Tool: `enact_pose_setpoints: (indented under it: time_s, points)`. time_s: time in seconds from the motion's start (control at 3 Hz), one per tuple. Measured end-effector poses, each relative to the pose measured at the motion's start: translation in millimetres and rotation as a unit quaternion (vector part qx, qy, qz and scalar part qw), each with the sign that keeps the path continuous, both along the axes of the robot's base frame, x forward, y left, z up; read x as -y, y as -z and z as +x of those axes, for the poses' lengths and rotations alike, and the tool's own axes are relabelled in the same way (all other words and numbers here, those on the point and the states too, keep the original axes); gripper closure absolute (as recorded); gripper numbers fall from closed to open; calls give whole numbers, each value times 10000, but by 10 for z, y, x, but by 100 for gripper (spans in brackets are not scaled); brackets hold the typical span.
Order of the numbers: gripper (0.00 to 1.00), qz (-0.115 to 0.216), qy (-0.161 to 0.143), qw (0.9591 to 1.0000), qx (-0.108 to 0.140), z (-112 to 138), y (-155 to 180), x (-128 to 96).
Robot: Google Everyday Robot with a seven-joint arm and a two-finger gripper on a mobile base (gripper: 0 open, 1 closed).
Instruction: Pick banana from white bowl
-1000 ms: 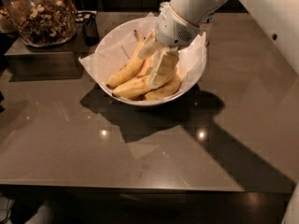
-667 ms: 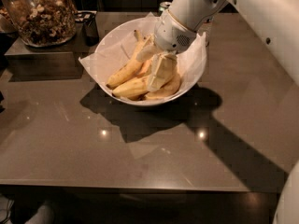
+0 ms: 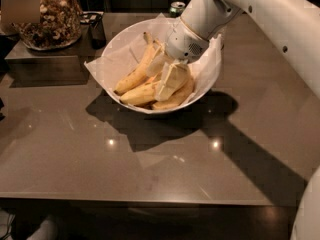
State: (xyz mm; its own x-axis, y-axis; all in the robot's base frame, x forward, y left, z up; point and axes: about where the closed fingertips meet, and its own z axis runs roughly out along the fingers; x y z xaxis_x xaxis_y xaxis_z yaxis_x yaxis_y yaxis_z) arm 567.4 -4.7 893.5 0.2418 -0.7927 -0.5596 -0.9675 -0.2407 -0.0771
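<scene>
The white bowl, lined with crinkled white paper, stands at the back middle of the dark table. Three yellow bananas lie in it. The long curved banana leans up the left inner side, its dark tip pointing to the far rim. My gripper reaches down into the bowl from the upper right, just right of that banana and over the other two bananas. Its pale fingers are spread and touch the fruit; nothing is lifted.
A glass jar of nuts stands on a raised ledge at the back left, with a small dark object beside it. A green can sits behind the bowl. My white arm crosses the upper right.
The gripper has stayed inside the bowl over the bananas, shifting only slightly. The upper arm has swung a little further into view on the right.
</scene>
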Motion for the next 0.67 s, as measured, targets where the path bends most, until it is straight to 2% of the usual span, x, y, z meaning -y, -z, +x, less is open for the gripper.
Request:
enact_pose_setpoints:
  time_s: [0.33, 0.67]
  points:
    - [65, 18, 22, 10000, -1, -5, 0, 4]
    - [89, 36, 84, 9999, 54, -27, -38, 21]
